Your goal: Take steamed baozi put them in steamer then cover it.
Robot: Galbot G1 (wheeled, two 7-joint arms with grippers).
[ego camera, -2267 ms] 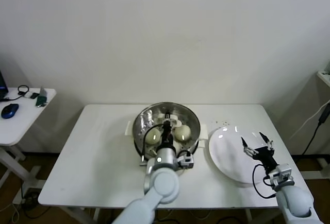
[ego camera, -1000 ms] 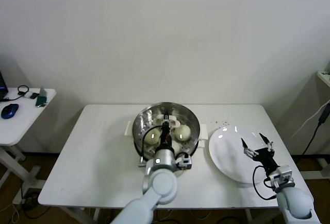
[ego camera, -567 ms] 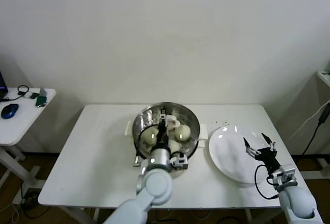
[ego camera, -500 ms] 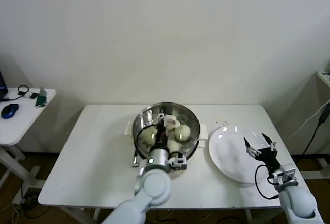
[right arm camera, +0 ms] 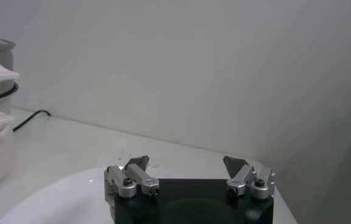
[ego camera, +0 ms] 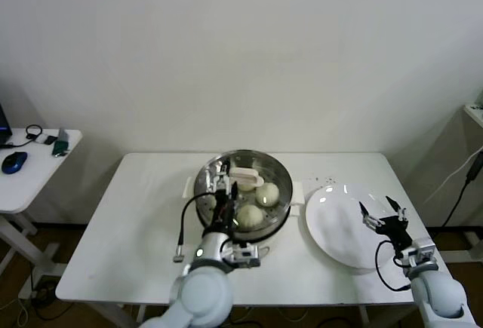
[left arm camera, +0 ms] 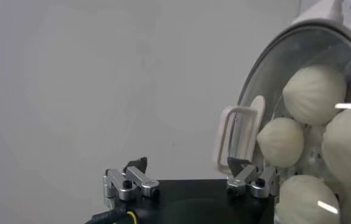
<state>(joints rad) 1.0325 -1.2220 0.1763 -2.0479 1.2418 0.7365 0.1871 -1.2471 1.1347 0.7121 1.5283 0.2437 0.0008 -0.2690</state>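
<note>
The steamer (ego camera: 282,201) stands mid-table with the glass cover (ego camera: 258,165) lying on it. Cream baozi (ego camera: 266,193) show through the glass. My left gripper (ego camera: 225,178) hovers over the steamer's left half, just left of the cover's cream handle (ego camera: 245,176), and it is open with nothing in it. In the left wrist view the left gripper (left arm camera: 187,167) has an empty gap, the handle (left arm camera: 239,135) stands beyond one fingertip (left arm camera: 238,165), and several baozi (left arm camera: 313,95) lie under the glass. My right gripper (ego camera: 378,209) waits open over the white plate (ego camera: 339,230).
The plate (right arm camera: 59,192) fills the table's right side, under the right gripper (right arm camera: 185,163). A black cable (ego camera: 183,231) hangs from the left arm over the table's front left. A side table (ego camera: 30,173) with a mouse stands far left.
The left gripper has opened, let go of the cover's handle and shifted left and toward the front. The cover stays on the steamer. The right arm has barely moved.
</note>
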